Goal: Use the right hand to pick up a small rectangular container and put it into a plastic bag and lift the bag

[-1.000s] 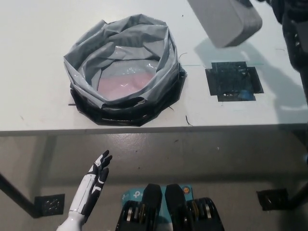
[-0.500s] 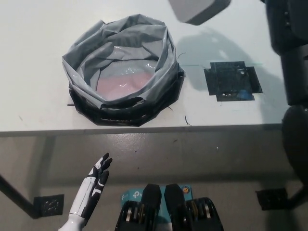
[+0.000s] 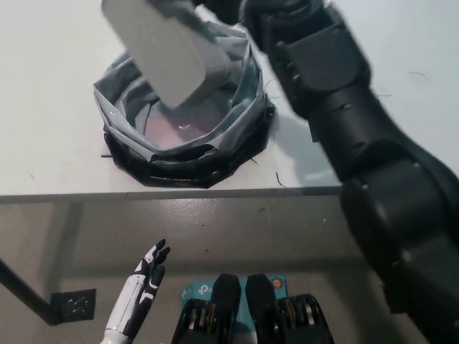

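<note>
The black right hand (image 3: 226, 8) reaches across from the right with its fingers closed on one end of the pale grey container (image 3: 163, 49), though they are mostly cut off at the top edge; the container hangs tilted to their left, above the open mouth of the grey bag (image 3: 237, 107). The bag sits below them on the white counter (image 3: 50, 143), in a dark base. The white left hand (image 3: 147, 276) rests well below, off the counter at lower left, its fingers straight and slightly apart, holding nothing
</note>
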Controlling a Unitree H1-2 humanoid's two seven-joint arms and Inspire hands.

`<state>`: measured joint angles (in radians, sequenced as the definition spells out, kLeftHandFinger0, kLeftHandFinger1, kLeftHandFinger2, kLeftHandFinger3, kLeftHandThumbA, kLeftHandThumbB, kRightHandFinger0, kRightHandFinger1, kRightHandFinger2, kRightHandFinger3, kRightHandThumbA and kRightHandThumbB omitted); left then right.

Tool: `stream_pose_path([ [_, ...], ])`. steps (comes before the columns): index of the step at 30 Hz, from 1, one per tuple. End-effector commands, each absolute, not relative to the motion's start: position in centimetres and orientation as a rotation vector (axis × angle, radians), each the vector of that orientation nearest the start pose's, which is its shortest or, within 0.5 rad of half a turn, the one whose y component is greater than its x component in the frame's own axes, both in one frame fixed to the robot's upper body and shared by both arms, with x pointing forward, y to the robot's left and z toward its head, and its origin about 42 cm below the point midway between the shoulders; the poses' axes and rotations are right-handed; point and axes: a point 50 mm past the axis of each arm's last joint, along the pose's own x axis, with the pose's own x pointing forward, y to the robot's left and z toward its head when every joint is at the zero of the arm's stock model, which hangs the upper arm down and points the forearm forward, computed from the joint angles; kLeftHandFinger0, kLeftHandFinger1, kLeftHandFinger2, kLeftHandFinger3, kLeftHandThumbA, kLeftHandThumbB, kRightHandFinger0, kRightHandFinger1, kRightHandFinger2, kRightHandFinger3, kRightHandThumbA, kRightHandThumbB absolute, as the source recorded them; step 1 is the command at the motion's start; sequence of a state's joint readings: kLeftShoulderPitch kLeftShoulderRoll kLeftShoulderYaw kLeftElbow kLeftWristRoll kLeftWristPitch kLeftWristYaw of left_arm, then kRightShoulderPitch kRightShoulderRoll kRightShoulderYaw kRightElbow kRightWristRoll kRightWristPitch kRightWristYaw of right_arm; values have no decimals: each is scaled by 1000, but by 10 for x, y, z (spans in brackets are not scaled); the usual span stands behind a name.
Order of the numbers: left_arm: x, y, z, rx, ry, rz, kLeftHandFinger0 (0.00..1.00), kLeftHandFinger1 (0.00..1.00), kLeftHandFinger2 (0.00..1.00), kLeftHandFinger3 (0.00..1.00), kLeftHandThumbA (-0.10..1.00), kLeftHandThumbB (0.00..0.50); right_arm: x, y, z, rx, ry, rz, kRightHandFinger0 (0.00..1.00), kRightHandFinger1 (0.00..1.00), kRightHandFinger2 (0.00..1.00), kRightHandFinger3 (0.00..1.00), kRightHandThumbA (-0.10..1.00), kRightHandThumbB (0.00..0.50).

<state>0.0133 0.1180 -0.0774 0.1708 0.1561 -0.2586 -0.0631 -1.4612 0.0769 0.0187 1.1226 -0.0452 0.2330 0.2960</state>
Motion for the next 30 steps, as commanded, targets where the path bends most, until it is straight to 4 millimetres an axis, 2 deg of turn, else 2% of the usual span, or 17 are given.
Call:
stream_pose_path([
  [1, 275, 226, 74, 290, -147, -194, 1000, 1000, 1000, 1000, 1000, 299, 552, 39, 453, -470, -260, 578, 70, 516, 850, 829, -100, 170],
  [2, 276, 226, 74, 291, -149, -196, 1000, 1000, 1000, 1000, 1000, 298, 552, 41, 450, -497, -269, 573, 74, 516, 842, 826, -100, 173],
  [3, 276, 225, 74, 291, -152, -198, 1000, 1000, 1000, 1000, 1000, 300, 551, 43, 446, -535, -281, 565, 16, 472, 812, 809, -100, 175],
  [4, 277, 225, 75, 291, -155, -199, 1000, 1000, 1000, 1000, 1000, 302, 551, 45, 443, -557, -289, 560, 3, 422, 770, 772, -100, 177],
  [7, 279, 225, 77, 285, -164, -202, 1000, 1000, 1000, 1000, 1000, 310, 550, 50, 432, -627, -302, 541, 0, 366, 713, 680, -100, 184],
  [11, 281, 223, 80, 280, -167, -213, 1000, 1000, 1000, 1000, 1000, 316, 550, 51, 421, -690, -306, 519, 71, 489, 822, 743, -100, 165],
  [15, 282, 223, 81, 291, -169, -222, 1000, 1000, 1000, 1000, 1000, 319, 550, 50, 414, -721, -312, 513, 5, 455, 837, 764, -100, 148],
  [17, 283, 223, 82, 289, -171, -227, 1000, 1000, 1000, 1000, 1000, 328, 551, 48, 412, -732, -321, 507, 15, 478, 857, 770, -100, 155],
  [18, 284, 223, 82, 294, -173, -228, 1000, 1000, 1000, 1000, 1000, 339, 552, 46, 410, -755, -338, 474, 415, 828, 1000, 1000, 26, 211],
  [19, 284, 223, 83, 295, -175, -229, 1000, 1000, 1000, 1000, 1000, 337, 552, 45, 409, -760, -341, 467, 665, 1000, 1000, 1000, 193, 268],
  [20, 285, 223, 83, 296, -176, -230, 1000, 1000, 1000, 1000, 1000, 337, 553, 44, 409, -763, -343, 464, 818, 1000, 1000, 1000, 262, 284],
  [21, 285, 222, 83, 296, -177, -230, 1000, 1000, 1000, 1000, 1000, 337, 553, 44, 409, -763, -342, 465, 818, 1000, 1000, 1000, 262, 284],
  [22, 285, 222, 83, 301, -179, -232, 1000, 1000, 1000, 1000, 1000, 342, 553, 43, 409, -747, -326, 484, 1000, 1000, 1000, 1000, 414, 341],
  [23, 286, 222, 84, 311, -181, -232, 1000, 1000, 1000, 1000, 1000, 342, 554, 42, 409, -750, -310, 507, 1000, 1000, 1000, 1000, 510, 375],
  [24, 286, 222, 84, 313, -181, -232, 1000, 1000, 1000, 1000, 1000, 342, 554, 42, 410, -752, -307, 511, 1000, 1000, 1000, 1000, 529, 372],
  [26, 287, 222, 84, 303, -179, -234, 1000, 1000, 1000, 1000, 1000, 349, 554, 41, 410, -838, -327, 503, 1000, 1000, 1000, 1000, 698, 390],
  [30, 287, 222, 85, 314, -183, -242, 1000, 1000, 1000, 1000, 1000, 346, 556, 38, 410, -903, -356, 482, 1000, 1000, 1000, 1000, 774, 422],
])
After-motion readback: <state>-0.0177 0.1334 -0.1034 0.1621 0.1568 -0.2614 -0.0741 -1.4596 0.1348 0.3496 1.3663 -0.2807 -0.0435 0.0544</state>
